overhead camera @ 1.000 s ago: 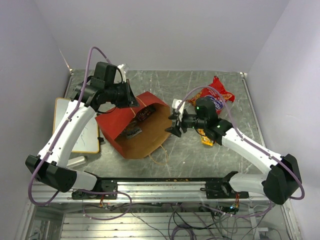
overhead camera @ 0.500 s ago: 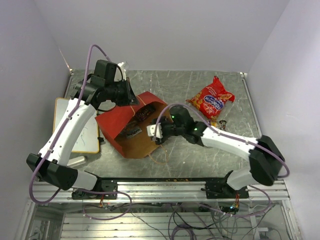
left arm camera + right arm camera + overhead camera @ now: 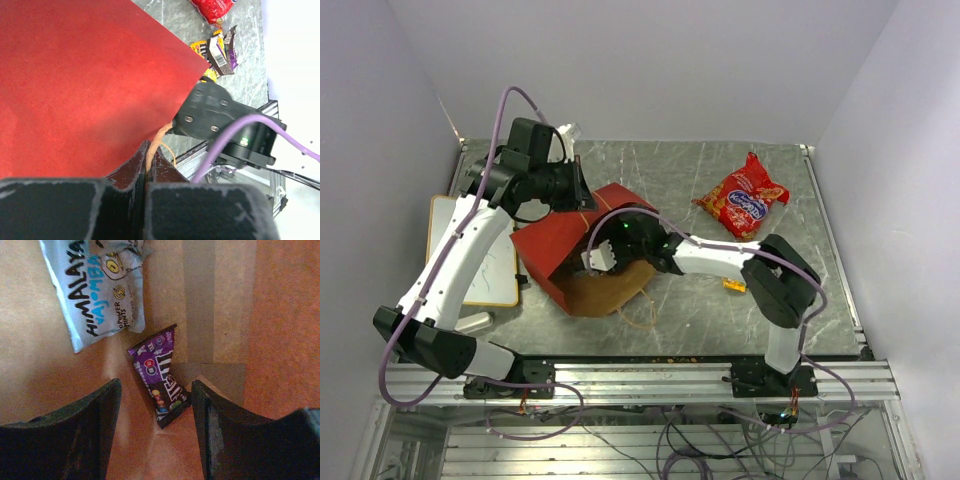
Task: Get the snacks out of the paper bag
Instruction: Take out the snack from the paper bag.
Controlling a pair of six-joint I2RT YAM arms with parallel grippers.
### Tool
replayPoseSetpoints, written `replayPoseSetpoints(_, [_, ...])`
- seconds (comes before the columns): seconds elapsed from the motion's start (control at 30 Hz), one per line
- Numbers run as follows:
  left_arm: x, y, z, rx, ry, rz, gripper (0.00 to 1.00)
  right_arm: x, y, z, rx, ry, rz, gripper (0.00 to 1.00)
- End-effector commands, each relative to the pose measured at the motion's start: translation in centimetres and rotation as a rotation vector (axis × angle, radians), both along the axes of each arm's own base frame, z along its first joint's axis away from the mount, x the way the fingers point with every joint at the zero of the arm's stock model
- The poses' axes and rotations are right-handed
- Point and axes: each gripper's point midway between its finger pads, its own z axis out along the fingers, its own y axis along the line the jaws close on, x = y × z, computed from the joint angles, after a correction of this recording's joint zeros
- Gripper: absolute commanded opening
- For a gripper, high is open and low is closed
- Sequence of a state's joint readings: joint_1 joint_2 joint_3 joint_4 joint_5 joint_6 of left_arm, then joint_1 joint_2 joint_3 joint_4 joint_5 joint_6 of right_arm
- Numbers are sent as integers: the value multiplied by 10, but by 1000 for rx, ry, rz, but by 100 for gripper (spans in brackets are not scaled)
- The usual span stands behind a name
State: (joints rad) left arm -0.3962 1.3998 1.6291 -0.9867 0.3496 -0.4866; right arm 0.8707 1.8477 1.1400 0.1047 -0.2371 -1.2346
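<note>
The red paper bag (image 3: 552, 246) lies on its side with its brown mouth facing the front right. My left gripper (image 3: 576, 190) is shut on its twisted handle (image 3: 155, 145) and upper edge, against the red outside (image 3: 75, 75). My right gripper (image 3: 592, 262) reaches inside the bag, open (image 3: 156, 386). Its fingers straddle a purple candy packet (image 3: 160, 380) on the brown floor without touching it. A light-blue packet (image 3: 100, 290) lies just beyond. The red chip bag (image 3: 742, 198) lies outside at the right. Yellow-orange and purple packets (image 3: 217, 52) lie on the table by my right arm, one showing in the top view (image 3: 733, 287).
A yellow-framed whiteboard (image 3: 470, 250) lies left of the bag, with a white eraser (image 3: 470, 322) in front of it. The bag's lower handle (image 3: 638, 318) trails on the table towards the front rail.
My right arm has swung left from beside the chip bag and pushed its open gripper into the bag's mouth. My left gripper has kept its hold on the bag's upper edge.
</note>
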Motion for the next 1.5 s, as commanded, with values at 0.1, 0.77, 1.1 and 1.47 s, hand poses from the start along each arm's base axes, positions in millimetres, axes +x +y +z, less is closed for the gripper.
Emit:
replayPoseSetpoints(0.1, [-5,-1,16,6,-45,-97,7,41,14,-15,-90,-105,-50,57])
replayPoseSetpoints(0.77, [-10,-4,17,-5,-35,-130,7,98,9,-74,-254,-143,-286,46])
replayPoseSetpoints(1.1, [-9,4,15,27,-37,-85,7,84,15,-47,-153,-127,-276,7])
replayPoseSetpoints(1.47, [-8,-5,21,-56,-39,-62,7,11,19,-1,-49,-32,-216,0])
